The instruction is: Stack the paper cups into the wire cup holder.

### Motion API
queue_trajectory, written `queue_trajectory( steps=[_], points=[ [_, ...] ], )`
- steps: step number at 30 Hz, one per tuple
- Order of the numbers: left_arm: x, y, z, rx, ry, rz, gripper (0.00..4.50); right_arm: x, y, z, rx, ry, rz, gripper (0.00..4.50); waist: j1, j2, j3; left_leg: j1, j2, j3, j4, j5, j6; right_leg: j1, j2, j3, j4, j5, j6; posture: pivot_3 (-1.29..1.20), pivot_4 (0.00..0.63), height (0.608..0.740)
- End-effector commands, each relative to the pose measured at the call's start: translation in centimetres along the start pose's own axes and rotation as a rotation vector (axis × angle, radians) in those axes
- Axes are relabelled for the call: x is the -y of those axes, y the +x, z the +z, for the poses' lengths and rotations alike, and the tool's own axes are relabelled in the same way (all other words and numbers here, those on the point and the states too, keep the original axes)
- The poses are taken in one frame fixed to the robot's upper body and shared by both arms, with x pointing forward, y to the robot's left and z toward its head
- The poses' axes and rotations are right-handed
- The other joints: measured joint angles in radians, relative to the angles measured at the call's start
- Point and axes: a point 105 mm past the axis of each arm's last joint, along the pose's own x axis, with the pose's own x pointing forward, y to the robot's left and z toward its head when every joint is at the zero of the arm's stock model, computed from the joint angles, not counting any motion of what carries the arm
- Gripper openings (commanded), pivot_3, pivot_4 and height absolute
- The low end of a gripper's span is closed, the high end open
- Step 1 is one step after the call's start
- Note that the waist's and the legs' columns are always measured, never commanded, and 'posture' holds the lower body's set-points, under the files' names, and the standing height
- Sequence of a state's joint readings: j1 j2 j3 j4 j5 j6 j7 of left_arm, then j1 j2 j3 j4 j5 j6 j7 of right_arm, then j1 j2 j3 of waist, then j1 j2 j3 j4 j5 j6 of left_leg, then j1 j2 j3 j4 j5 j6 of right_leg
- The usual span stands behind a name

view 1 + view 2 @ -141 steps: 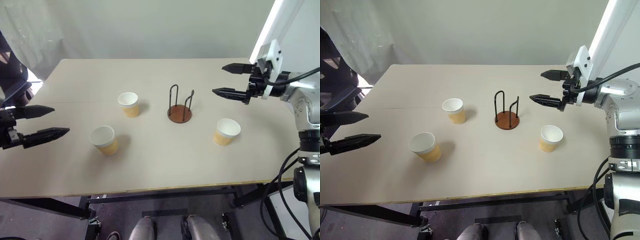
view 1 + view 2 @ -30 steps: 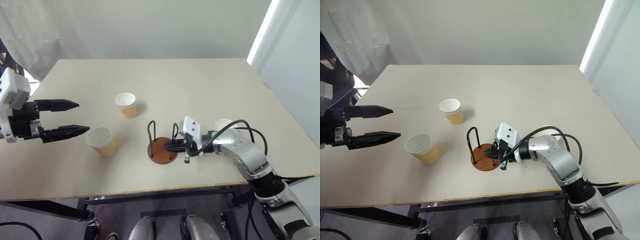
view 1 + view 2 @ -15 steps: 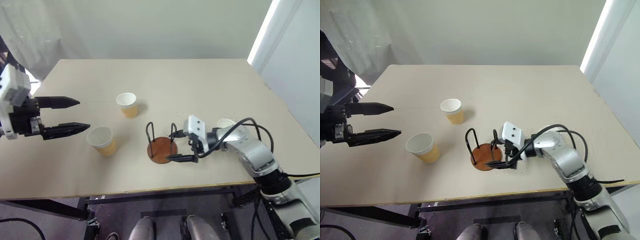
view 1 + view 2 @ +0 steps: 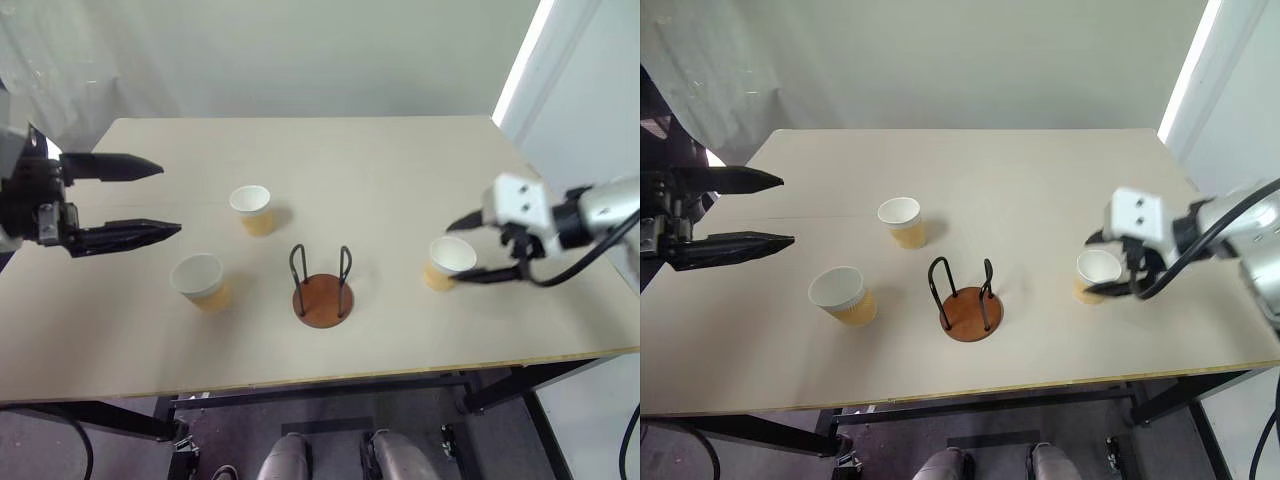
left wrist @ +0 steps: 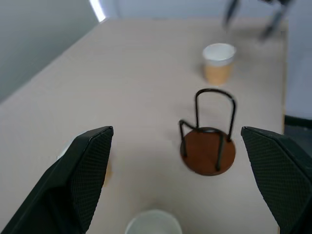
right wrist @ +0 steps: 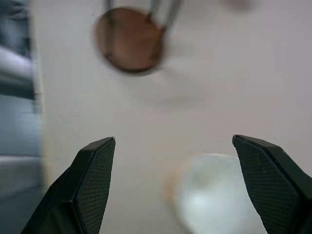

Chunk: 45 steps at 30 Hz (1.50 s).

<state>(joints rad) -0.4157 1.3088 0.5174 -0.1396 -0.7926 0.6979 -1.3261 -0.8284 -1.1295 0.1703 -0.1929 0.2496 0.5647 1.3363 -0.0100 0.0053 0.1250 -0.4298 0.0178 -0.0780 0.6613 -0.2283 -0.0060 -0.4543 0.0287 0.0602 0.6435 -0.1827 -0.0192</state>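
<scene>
While the wire cup holder (image 4: 322, 289) stood empty near the front middle of the table (image 4: 380, 170), all three paper cups remained upright on the tabletop and none had been stacked. The right gripper (image 4: 478, 247) hung beside the right cup (image 4: 446, 262) with its two fingers spread apart, one behind the rim and one toward the front, holding nothing. Whether either finger touched the cup could not be determined. The left gripper (image 4: 150, 199) was raised over the left edge of the table, fingers likewise wide apart and empty, above and to the left of the near-left cup (image 4: 200, 281). The far cup (image 4: 251, 208) stood behind the holder and to its left, well apart from both grippers.

The step in hand was judged to be the pick-up of the right cup. To do it well, the fingers should straddle the cup wall squarely below the white rim, with the cup centred between them before closing. Closure should be gentle: thin paper would likely buckle under a hard squeeze, and an off-centre approach could tip or push the cup. The cup should be lifted straight up and carried high enough to pass over the wire loops. It should then be lowered upright, centred between the loops and onto the brown base, since catching a loop could shift the light holder.
</scene>
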Motion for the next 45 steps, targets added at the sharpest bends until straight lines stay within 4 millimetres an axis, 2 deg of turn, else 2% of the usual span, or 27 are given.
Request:
queue_trajectory(
  steps=[1,5,14,20,22,24,32,33,39,43,45],
  points=[
    [-0.1,0.7,-2.0,-0.066,-0.013,-0.006,4.50,1.0,0.7,-1.7,-0.068,-0.005,-0.033,3.96,0.000,0.000,0.000,0.002,0.000,0.000,0.000,0.000,0.000,0.002,0.000,0.000,0.000,0.000,0.001,0.00,0.150,0.740],
    [0.3,1.8,-4.8,-0.154,-0.036,-0.019,4.50,0.9,3.1,-4.0,-0.162,-0.015,-0.008,3.96,-0.001,0.000,0.000,0.003,0.000,0.000,0.000,0.000,0.001,0.002,0.000,0.000,0.001,0.000,0.001,0.00,0.150,0.740],
    [1.4,1.5,-4.4,-0.125,-0.066,-0.038,4.50,0.2,4.3,-4.9,-0.181,-0.019,0.060,3.96,0.002,0.000,0.001,0.000,0.001,0.000,0.001,-0.002,0.002,0.001,0.000,0.000,0.000,0.001,0.003,0.00,0.150,0.740],
    [2.3,1.5,-5.4,-0.143,-0.082,-0.047,4.50,-1.2,5.1,-4.6,-0.156,-0.023,0.123,3.96,0.003,0.000,0.001,0.001,0.001,0.000,0.001,-0.002,0.002,0.001,0.000,-0.001,0.000,0.000,0.002,0.00,0.150,0.740],
    [2.5,1.5,-5.4,-0.139,-0.080,-0.046,4.50,-1.4,5.4,-4.9,-0.168,-0.021,0.126,3.60,0.003,0.000,0.001,0.001,0.001,0.000,0.002,-0.002,0.002,0.002,0.000,0.000,0.001,0.000,0.002,0.00,0.150,0.740],
    [2.6,1.6,-5.4,-0.135,-0.079,-0.044,4.50,-1.6,5.6,-5.3,-0.179,-0.020,0.129,3.05,0.003,0.000,0.001,0.001,0.001,0.000,0.002,-0.001,0.002,0.002,0.000,0.000,0.001,0.001,0.002,0.00,0.150,0.740],
    [2.8,1.4,-5.4,-0.129,-0.080,-0.028,4.50,-1.9,6.5,-6.5,-0.219,-0.027,0.134,0.19,0.002,0.000,0.001,0.003,0.001,0.000,0.002,-0.001,0.002,0.003,0.000,0.000,0.001,0.000,0.002,0.00,0.150,0.740],
    [2.8,1.3,-5.4,-0.129,-0.080,-0.025,4.50,-1.9,6.6,-6.7,-0.224,-0.030,0.134,0.05,0.002,0.000,0.001,0.003,0.001,0.000,0.002,-0.001,0.002,0.003,0.000,0.000,0.001,0.000,0.002,0.00,0.150,0.740],
    [2.7,1.2,-5.3,-0.126,-0.076,-0.005,4.50,-0.7,6.6,-6.9,-0.239,-0.064,0.107,0.05,0.001,0.000,0.001,0.005,0.001,0.000,0.003,-0.001,0.002,0.005,0.000,0.000,0.001,0.001,0.002,0.00,0.150,0.740],
    [2.4,0.8,-5.1,-0.127,-0.068,0.012,4.50,-0.3,4.9,-3.2,-0.083,-0.109,0.153,0.05,0.001,0.001,0.001,0.004,0.001,0.001,0.002,-0.001,0.002,0.004,0.000,0.000,0.001,0.001,0.002,0.00,0.150,0.740],
    [2.3,0.5,-4.8,-0.117,-0.065,0.016,4.50,-0.1,3.5,-0.7,0.021,-0.120,0.178,0.05,0.001,0.001,0.001,0.004,0.001,0.001,0.001,-0.001,0.002,0.003,0.001,0.000,0.001,0.000,0.001,0.00,0.150,0.740]
  ],
)
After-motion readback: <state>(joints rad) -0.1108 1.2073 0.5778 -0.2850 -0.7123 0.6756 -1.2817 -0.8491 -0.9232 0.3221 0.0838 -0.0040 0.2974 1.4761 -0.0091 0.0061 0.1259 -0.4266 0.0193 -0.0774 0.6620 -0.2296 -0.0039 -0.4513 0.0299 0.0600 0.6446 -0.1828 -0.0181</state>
